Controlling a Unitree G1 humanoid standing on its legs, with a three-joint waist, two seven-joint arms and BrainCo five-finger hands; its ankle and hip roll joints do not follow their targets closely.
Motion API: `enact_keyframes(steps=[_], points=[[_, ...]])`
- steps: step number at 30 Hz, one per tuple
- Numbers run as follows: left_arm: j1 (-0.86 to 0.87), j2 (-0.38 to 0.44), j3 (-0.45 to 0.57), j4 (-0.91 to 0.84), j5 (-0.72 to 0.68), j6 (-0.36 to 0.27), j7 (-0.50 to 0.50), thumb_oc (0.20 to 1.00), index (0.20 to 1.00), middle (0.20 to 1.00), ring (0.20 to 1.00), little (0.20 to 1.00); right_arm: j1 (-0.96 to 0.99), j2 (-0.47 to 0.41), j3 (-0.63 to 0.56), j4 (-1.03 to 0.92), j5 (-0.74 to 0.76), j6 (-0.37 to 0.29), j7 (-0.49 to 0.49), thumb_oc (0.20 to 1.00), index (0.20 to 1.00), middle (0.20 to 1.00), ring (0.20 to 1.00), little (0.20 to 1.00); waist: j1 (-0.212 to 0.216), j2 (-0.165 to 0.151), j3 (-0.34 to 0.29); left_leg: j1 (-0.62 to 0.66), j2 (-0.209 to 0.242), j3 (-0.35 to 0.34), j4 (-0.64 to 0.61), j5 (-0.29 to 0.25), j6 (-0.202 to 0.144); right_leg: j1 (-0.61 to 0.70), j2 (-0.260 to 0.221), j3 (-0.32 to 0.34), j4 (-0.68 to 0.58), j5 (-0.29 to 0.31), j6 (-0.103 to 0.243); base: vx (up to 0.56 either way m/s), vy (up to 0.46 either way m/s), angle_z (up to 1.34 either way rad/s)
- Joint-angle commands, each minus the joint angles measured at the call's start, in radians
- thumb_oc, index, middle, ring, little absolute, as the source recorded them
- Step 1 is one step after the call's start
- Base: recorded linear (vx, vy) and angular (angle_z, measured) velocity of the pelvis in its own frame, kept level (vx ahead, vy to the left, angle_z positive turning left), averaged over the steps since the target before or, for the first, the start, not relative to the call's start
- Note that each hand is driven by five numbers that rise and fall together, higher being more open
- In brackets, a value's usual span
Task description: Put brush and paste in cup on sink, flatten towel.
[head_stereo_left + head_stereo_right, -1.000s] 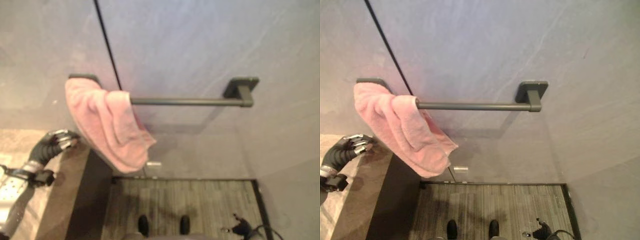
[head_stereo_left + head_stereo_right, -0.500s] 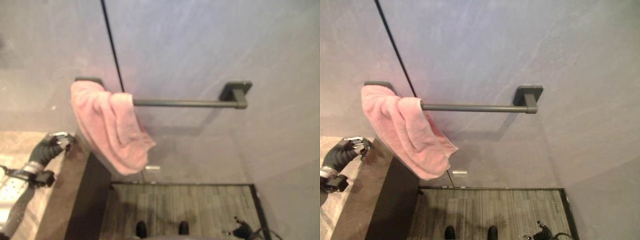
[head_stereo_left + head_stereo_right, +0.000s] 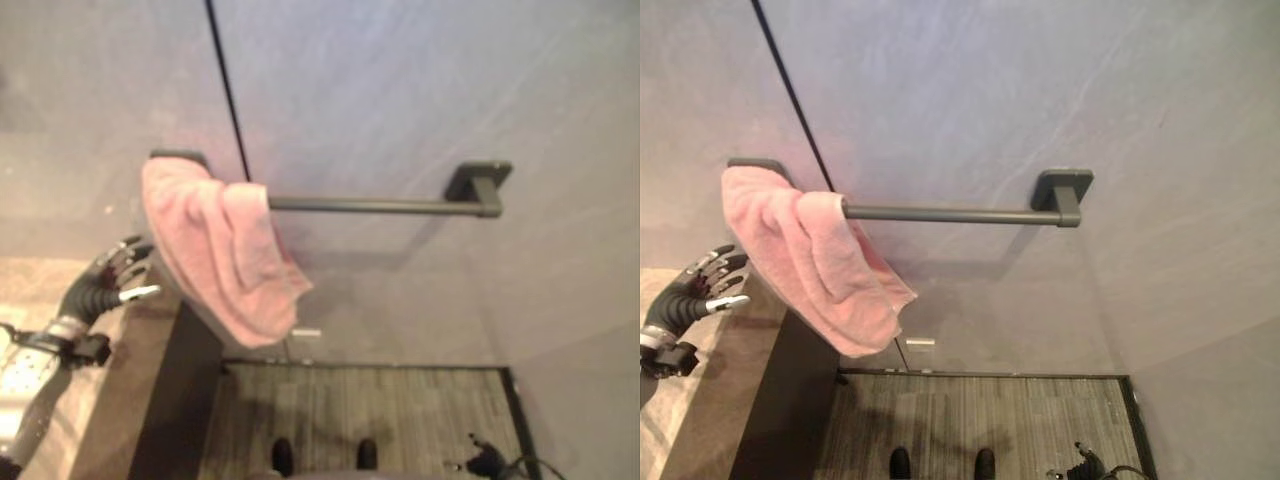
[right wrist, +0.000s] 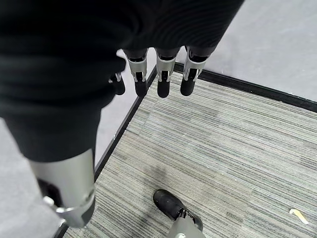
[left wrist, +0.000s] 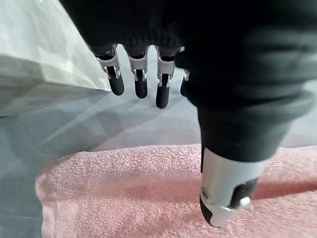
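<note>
Pink terry towel (image 3: 815, 262) hangs bunched at the left end of a dark wall rail (image 3: 950, 213). The left hand (image 3: 695, 285) hovers beside it, fingers (image 5: 140, 82) spread, above a brown stone surface (image 3: 105, 400). The right hand (image 4: 84, 59) hangs with relaxed fingers over striped grey carpet (image 4: 223, 163).

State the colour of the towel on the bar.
Pink; the towel shows best in the right eye view.

Left robot hand (image 5: 163, 74) fingers relaxed, thumb over pink towel (image 5: 124, 191), apart
</note>
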Motion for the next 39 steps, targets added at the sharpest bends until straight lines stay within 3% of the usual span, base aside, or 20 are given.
enact_keyframes(steps=[1,35,38,39], points=[[-0.12,0.032,-0.002,0.004,0.026,-0.052,0.011,1.0,1.0,1.0,1.0,1.0,-0.026,-0.064,0.043,-0.01,-0.027,-0.007,-0.02,1.0,1.0,1.0,1.0,1.0,-0.027,0.006,0.011,-0.005,0.005,-0.013,0.014,-0.072,0.023,-0.019,-0.07,-0.047,0.005,0.046,0.093,0.0,0.0,0.0],[-0.216,-0.039,-0.102,-0.015,0.026,-0.046,0.021,1.0,1.0,1.0,1.0,1.0,-0.03,-0.06,0.068,0.0,-0.046,-0.003,-0.023,1.0,1.0,1.0,1.0,1.0,-0.046,0.018,0.0,0.008,0.015,-0.007,0.014,-0.079,0.015,-0.014,-0.059,-0.032,0.005,0.028,0.082,0.01,-0.004,-0.01],[-0.216,-0.038,-0.101,-0.017,0.026,-0.045,0.018,0.664,0.664,0.664,0.664,0.664,-0.028,-0.061,0.069,-0.007,-0.047,-0.004,-0.022,1.0,1.0,1.0,1.0,1.0,-0.046,0.019,-0.001,0.007,0.014,-0.006,0.014,-0.08,0.015,-0.014,-0.059,-0.033,0.005,0.027,0.083,0.0,0.0,0.0],[-0.216,-0.038,-0.101,-0.017,0.026,-0.045,0.018,0.598,0.598,0.598,0.598,0.598,-0.028,-0.061,0.069,-0.007,-0.047,-0.004,-0.022,1.0,1.0,1.0,1.0,1.0,-0.046,0.019,-0.001,0.007,0.014,-0.006,0.014,-0.08,0.015,-0.014,-0.059,-0.033,0.005,0.027,0.083,0.0,0.0,0.0]])
